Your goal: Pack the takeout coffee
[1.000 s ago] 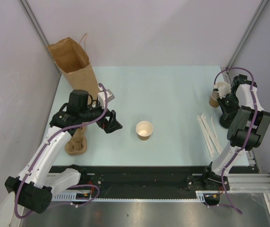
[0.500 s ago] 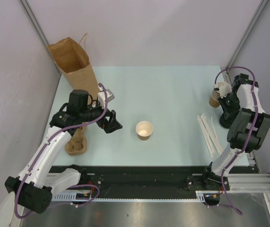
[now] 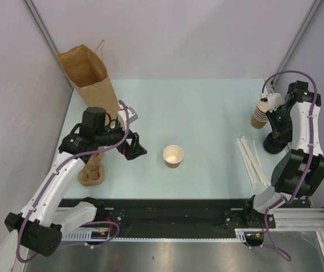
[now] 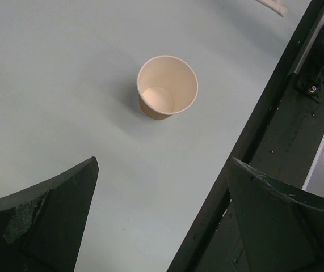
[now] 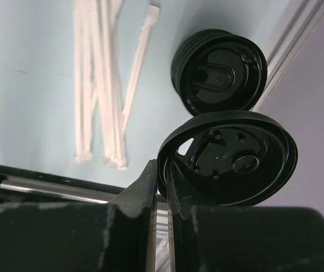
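Far left corner: the bag [image 3: 85, 71] stands upright, mouth open, close to the wall. Nearer us, at the left front corner of the table [image 3: 207, 102], lies a brown pulp carrier [image 3: 92, 174], partly hidden under the left arm. Just right of the carrier hangs the left gripper [image 3: 134, 148], high over the table, released. In its wrist view we see the two fingers spread wide with only bare table between them. A little further right, near mid-table, the cup [image 3: 173, 156] stands upright, well apart from the bag and touched by neither arm. It is open-topped, and we see its pale inside down to the bottom. We note the coffee in two parts: the cup here, its lid [image 5: 230, 164] over at the right. Well right of the cup, a loose bundle of white wrapped straws [image 3: 251, 160] lies flat. Beyond them, at the far right, a stack of tan cups [image 3: 258, 118] stands upright, and near it, toward the table edge, sits a stack of black lids [image 5: 218, 73]. Above that stack hangs the right gripper [image 5: 163, 170], its jaws clenched almost together on the rim of the lid, which is tilted and clear of the stack below.
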Available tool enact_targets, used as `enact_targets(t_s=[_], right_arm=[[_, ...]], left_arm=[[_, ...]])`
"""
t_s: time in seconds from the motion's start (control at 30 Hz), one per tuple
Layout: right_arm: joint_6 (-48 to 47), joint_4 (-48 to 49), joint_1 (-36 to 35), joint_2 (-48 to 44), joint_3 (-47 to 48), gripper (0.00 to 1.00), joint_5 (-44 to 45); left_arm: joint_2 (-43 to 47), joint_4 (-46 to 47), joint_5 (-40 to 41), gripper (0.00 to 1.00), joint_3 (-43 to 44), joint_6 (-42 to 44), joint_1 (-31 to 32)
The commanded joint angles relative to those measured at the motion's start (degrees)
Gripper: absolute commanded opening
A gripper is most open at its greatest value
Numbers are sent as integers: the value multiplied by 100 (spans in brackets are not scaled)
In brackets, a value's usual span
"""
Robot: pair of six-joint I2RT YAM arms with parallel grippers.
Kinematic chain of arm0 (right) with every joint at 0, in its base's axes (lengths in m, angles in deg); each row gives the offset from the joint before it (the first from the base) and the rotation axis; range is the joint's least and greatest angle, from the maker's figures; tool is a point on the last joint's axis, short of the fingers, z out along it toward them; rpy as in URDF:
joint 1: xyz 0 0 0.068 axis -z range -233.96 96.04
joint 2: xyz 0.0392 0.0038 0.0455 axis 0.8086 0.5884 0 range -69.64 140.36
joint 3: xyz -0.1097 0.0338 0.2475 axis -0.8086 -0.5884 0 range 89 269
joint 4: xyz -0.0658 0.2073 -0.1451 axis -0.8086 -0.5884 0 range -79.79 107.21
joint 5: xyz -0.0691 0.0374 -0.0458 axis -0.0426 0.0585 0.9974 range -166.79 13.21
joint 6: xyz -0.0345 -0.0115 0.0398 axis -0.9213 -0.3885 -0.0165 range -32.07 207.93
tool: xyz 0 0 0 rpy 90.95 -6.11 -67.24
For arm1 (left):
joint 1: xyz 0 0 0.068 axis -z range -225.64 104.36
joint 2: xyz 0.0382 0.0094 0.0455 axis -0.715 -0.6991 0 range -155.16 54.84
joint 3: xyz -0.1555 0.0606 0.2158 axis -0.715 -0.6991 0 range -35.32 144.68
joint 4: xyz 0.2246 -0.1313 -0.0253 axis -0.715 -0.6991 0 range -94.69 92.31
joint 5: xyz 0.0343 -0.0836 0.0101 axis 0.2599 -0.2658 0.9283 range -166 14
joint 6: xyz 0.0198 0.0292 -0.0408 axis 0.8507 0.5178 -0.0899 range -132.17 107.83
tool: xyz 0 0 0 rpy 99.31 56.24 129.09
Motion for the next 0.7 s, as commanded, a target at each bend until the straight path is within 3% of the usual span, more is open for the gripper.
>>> enact_targets(t_s=[0.0,0.07,0.2,0.37,0.53,0.6,0.67], right_arm=[[274,-850,-362,-801,212,0,-731],[432,-1070,-825,-1012,132,0,-987],[616,-1633,-1793,-1286,421,0,-2392],[934,-1616,-3217,-1277,738,0,-3935],[723,-1616,-3184,-1066,880,0,-5845],[1125,-1187,-3271,-1057,678,0,-6786],[1538,-627,-3298,-952,520,0,-7770]], left_arm=[[448,135,-284,99,58,403,45],[615,250,-425,99,-30,552,45],[1072,329,-846,99,-232,973,45],[1494,934,-1111,99,-522,975,45],[2073,2997,-874,98,-1198,27,62],[2163,3936,-708,98,-1576,-368,194],[2058,4229,-410,96,-1630,-458,421]])
